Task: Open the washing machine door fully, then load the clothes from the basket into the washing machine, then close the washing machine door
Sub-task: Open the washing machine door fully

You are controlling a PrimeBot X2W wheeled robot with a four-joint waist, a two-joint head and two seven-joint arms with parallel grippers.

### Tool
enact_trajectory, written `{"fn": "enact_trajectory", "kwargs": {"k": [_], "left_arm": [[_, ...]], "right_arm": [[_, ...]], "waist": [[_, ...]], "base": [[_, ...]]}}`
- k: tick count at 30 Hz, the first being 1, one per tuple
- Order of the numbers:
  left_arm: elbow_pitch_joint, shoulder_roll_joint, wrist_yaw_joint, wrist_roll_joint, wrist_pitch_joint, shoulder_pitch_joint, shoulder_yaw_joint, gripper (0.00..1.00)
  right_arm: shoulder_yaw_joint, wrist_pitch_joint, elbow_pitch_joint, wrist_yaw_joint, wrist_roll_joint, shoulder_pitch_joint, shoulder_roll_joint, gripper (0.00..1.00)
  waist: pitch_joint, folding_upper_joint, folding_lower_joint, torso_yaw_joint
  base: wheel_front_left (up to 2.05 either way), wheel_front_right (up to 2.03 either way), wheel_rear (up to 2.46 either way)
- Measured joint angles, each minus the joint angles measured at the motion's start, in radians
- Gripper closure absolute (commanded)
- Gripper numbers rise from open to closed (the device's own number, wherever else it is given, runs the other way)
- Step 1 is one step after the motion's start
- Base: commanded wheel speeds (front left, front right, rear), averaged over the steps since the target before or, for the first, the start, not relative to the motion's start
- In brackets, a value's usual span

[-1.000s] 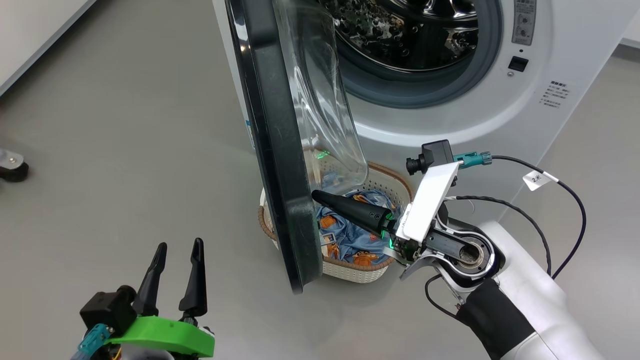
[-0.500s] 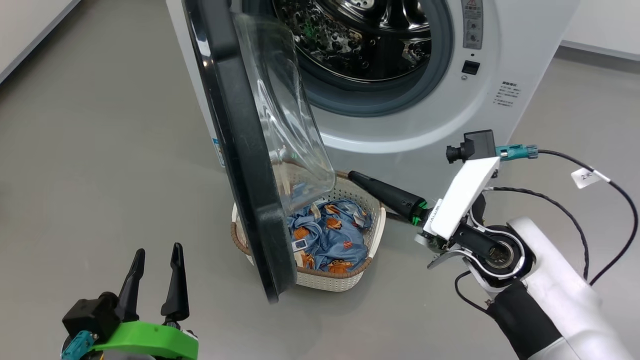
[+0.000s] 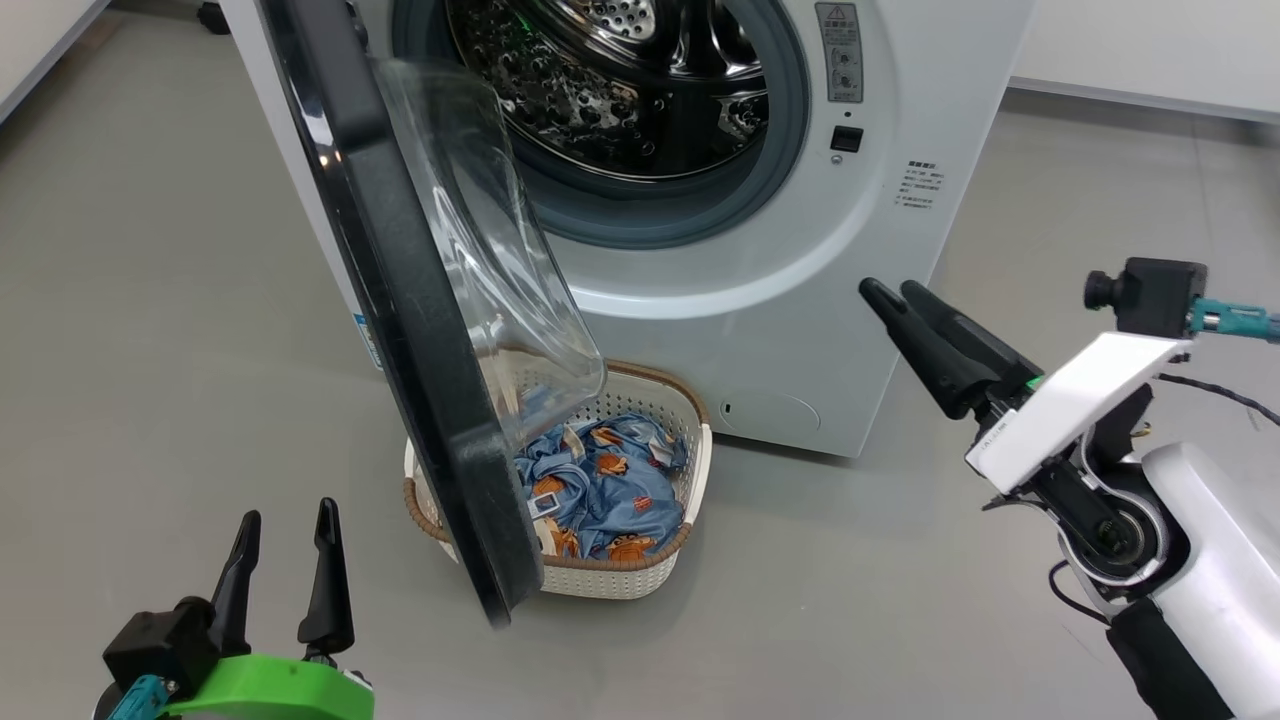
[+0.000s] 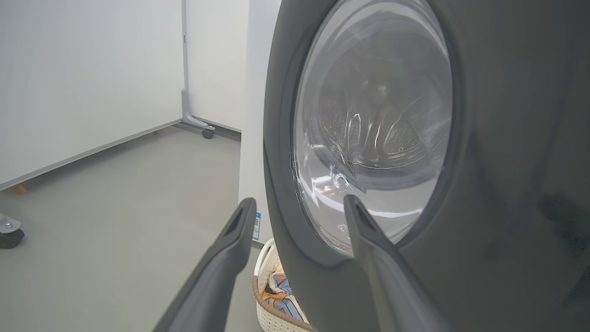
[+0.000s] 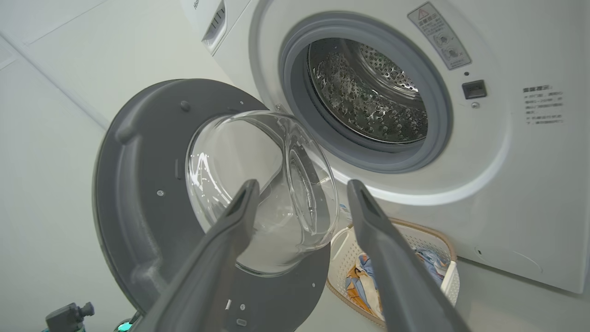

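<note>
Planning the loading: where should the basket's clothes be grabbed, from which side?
Probably pinch the raised central folds of the light-blue printed fabric clothes, coming down from the robot's right: the black-rimmed glass door overhangs the left of the cream perforated basket.

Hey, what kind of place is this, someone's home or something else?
Likely a test room staged for laundry, not a home: a washing machine stands on bare grey floor, beside a plain white partition on castors, with a basket of clothes at its foot.
</note>
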Motion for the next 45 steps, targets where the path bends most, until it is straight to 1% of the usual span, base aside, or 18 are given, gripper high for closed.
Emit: {"fn": "enact_trajectory", "kwargs": {"k": [5,9,14,17,22,25,26,31,33,35,37,39,45], "left_arm": [[0.000,0.000,0.000,0.017,0.000,0.005,0.010,0.00],[-0.002,0.000,0.000,0.023,0.000,0.006,0.016,0.00],[-0.004,0.000,0.000,0.027,0.000,0.006,0.019,0.00],[-0.006,0.000,0.000,0.027,0.000,0.006,0.020,0.00],[-0.013,0.000,0.000,0.027,0.000,0.007,0.019,0.00],[-0.018,0.000,0.000,0.026,0.000,0.007,0.019,0.00],[-0.020,0.000,0.000,0.026,0.000,0.007,0.020,0.00],[-0.025,0.000,0.000,0.026,0.000,0.007,0.031,0.00],[-0.025,0.000,0.000,0.026,0.000,0.007,0.035,0.00],[-0.025,0.000,0.000,0.026,0.000,0.007,0.042,0.00],[-0.026,0.000,0.000,0.026,0.000,0.007,0.045,0.00],[-0.026,0.000,0.000,0.026,0.000,0.007,0.047,0.00],[-0.026,0.000,0.000,0.026,0.000,0.009,0.049,0.00]], "right_arm": [[0.000,-0.143,-0.005,0.000,-0.098,0.045,-0.054,0.00],[0.005,-0.246,-0.005,0.000,-0.150,0.092,-0.071,0.00],[0.003,-0.365,0.009,0.000,-0.181,0.149,-0.088,0.00],[-0.005,-0.428,0.027,0.000,-0.223,0.178,-0.111,0.00],[-0.046,-0.427,0.071,0.000,-0.322,0.221,-0.151,0.00],[-0.098,-0.425,0.102,-0.002,-0.370,0.255,-0.154,0.00],[-0.114,-0.424,0.106,-0.009,-0.391,0.266,-0.154,0.00],[-0.295,-0.416,0.064,-0.063,-0.523,0.284,-0.109,0.00],[-0.351,-0.416,0.044,-0.073,-0.553,0.302,-0.081,0.00],[-0.384,-0.416,0.032,-0.084,-0.605,0.331,-0.069,0.00],[-0.424,-0.416,0.022,-0.095,-0.629,0.363,-0.045,0.00],[-0.441,-0.416,0.012,-0.097,-0.667,0.393,-0.028,0.00],[-0.479,-0.416,-0.012,-0.096,-0.718,0.448,0.035,0.00]], "waist": [[-0.003,0.0000,0.0000,-0.035],[-0.002,0.0000,0.0000,-0.066],[0.001,0.0000,0.0000,-0.103],[0.004,0.0000,0.0000,-0.123],[0.013,0.0000,0.0000,-0.148],[0.020,0.0000,0.0000,-0.158],[0.023,0.0000,0.0000,-0.160],[0.036,0.0000,0.0000,-0.171],[0.039,0.0000,0.0001,-0.173],[0.041,0.0000,0.0000,-0.175],[0.043,0.0000,0.0000,-0.176],[0.043,0.0000,0.0000,-0.177],[0.042,0.0000,0.0000,-0.179]], "base": [[0.00,0.00,0.00],[0.00,0.00,0.00],[0.00,0.00,0.00],[0.00,0.00,0.00],[0.00,0.00,0.00],[0.00,0.00,0.00],[0.00,0.00,0.00],[0.00,0.00,0.00],[0.00,0.00,0.00],[0.00,0.00,0.00],[0.00,0.00,0.00],[0.00,0.00,0.00],[0.00,0.00,0.00]]}}
